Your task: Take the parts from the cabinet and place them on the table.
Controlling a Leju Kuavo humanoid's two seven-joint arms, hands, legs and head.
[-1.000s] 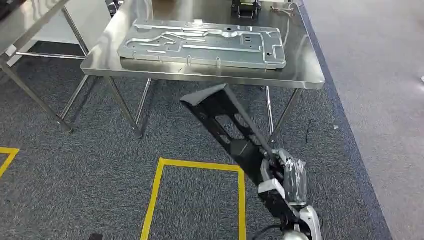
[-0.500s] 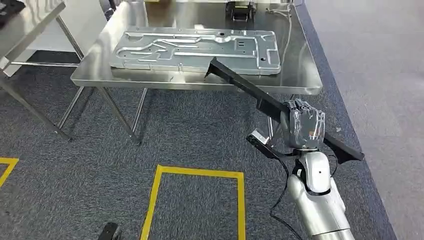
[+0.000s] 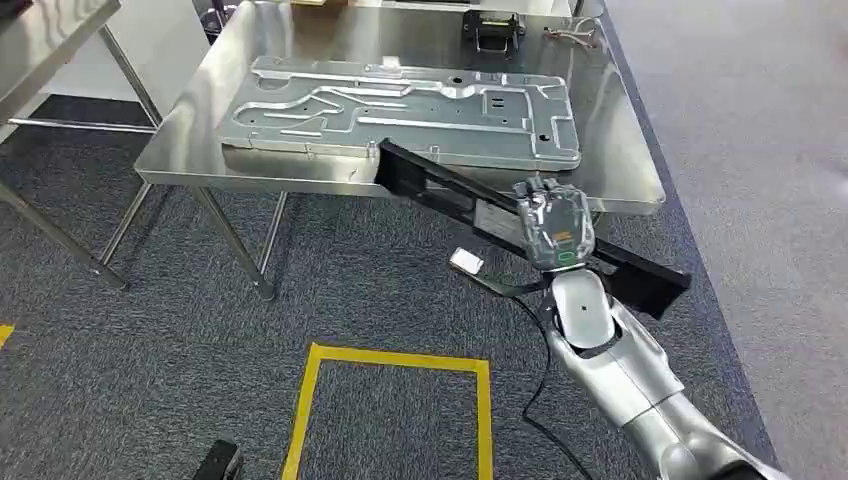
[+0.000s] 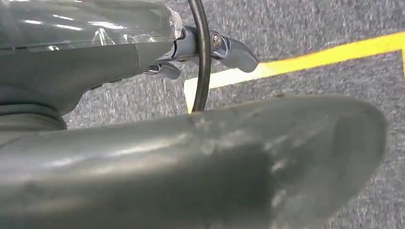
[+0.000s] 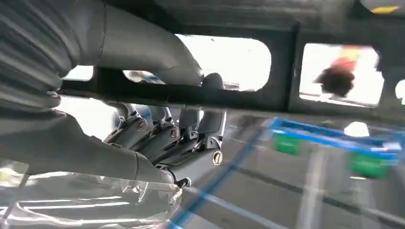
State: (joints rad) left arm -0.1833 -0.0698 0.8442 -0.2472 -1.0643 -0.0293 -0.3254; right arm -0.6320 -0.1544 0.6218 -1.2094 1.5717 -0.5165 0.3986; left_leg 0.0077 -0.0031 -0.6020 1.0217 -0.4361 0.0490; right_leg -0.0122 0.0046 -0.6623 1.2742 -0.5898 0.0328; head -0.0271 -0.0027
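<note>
Black long part (image 3: 450, 195) was gripped near its middle by the right hand (image 3: 553, 224), whose fingers (image 5: 157, 138) wrapped around its slotted bar, and its far end reached over the front edge of the steel table (image 3: 620, 170). On that table lay a large grey metal panel (image 3: 400, 110), just beside the part's tip. The left hand (image 4: 191, 52) hung above the grey carpet with a yellow tape line (image 4: 305, 59); whether its fingers were curled or spread I could not tell.
</note>
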